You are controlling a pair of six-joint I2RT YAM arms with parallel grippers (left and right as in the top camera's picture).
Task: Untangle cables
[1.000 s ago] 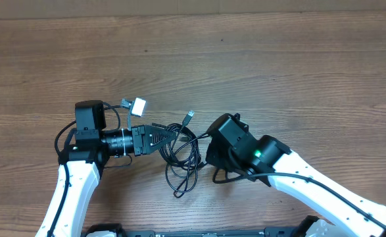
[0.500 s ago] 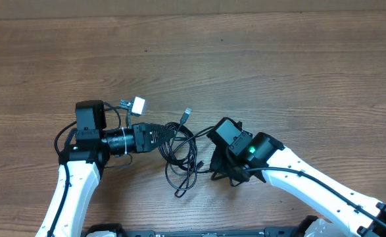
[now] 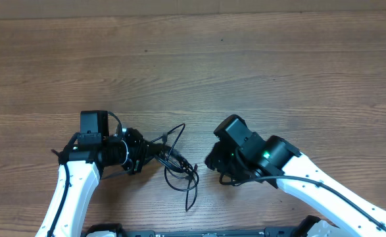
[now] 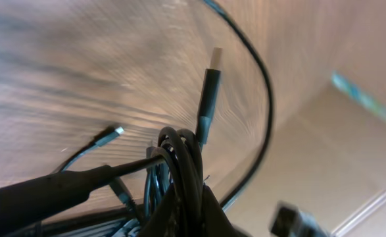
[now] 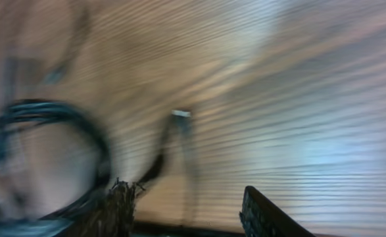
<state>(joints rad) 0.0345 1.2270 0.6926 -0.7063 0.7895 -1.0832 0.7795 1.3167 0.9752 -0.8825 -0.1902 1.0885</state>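
A tangle of black cables [image 3: 181, 170] hangs from my left gripper over the wooden table between my arms, with one strand rising to a plug tip near the middle. My left gripper [image 3: 154, 153] is shut on the bundle at its left side. In the left wrist view the fingers [image 4: 186, 207] pinch several black strands [image 4: 179, 148]. A black USB plug [image 4: 208, 85] sticks up above them and a small connector [image 4: 114, 131] lies to the left. My right gripper [image 3: 210, 161] is just right of the tangle. In its blurred wrist view the fingers [image 5: 189, 210] are apart with nothing between them, the cable coil [image 5: 54, 145] to their left.
The wooden table [image 3: 245, 66] stretches bare behind the arms. A loose cable end with a pale tip [image 5: 179, 113] lies ahead of the right fingers. The right arm's body [image 3: 271, 158] sits close to the tangle's right side.
My left gripper has turned and drawn the bundle left and toward the front, so the tangle is more compact. The white plug is out of sight. The right gripper has shifted slightly beside the tangle.
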